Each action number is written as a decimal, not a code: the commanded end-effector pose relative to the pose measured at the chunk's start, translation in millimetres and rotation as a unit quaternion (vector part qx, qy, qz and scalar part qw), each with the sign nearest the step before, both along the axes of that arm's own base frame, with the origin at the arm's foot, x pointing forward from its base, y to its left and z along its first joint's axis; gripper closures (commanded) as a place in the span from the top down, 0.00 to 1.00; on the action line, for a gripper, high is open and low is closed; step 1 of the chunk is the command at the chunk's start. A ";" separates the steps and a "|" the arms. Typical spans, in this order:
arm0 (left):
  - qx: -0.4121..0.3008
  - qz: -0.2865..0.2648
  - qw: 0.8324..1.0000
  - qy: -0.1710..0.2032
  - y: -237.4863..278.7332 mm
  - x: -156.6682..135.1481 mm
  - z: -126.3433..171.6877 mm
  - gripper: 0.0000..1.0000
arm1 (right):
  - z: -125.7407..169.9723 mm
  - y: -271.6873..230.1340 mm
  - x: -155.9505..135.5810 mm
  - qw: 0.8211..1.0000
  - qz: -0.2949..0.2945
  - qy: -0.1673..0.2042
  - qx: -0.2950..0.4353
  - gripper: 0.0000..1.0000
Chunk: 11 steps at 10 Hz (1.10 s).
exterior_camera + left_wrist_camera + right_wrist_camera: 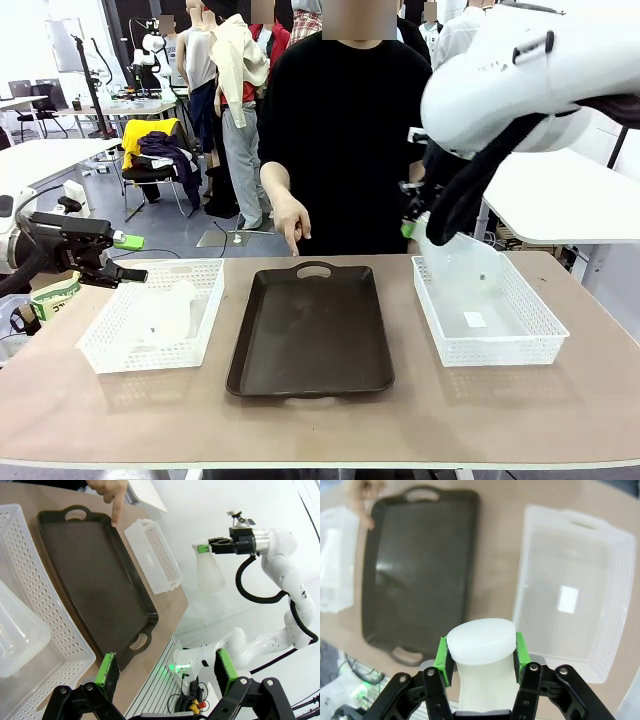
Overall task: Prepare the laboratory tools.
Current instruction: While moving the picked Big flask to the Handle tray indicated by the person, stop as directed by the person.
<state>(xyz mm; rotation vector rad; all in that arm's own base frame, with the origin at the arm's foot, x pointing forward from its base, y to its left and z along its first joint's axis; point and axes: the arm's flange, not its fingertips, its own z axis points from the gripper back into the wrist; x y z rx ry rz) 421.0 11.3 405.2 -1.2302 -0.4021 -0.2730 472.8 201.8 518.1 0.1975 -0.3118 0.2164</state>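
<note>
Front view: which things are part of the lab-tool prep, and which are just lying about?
Job: held flask, in the right gripper; second flask, lying in the left basket; dark tray, with the person's hand pointing at its far rim.
Lying about: right basket.

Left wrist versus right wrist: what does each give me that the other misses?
Left wrist: the left gripper, fingers open, and a side look at the held flask hanging from the right gripper. Right wrist: the right basket floor with a white patch. Both: the brown tray, the person's pointing hand, the held flask.
</note>
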 end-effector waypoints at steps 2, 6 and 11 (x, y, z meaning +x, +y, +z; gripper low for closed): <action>-0.005 0.000 1.000 -0.003 1.2 -0.6 1.3 1.00 | 7.0 36.1 4.5 0.994 0.105 0.002 0.022 0.00; -0.005 0.000 1.000 -0.003 1.2 -0.6 1.3 1.00 | -5.5 112.8 6.1 0.977 0.210 0.020 0.000 0.00; -0.005 0.000 1.000 -0.003 1.2 -0.6 1.3 1.00 | -39.1 177.9 15.8 0.964 0.262 0.035 -0.026 0.00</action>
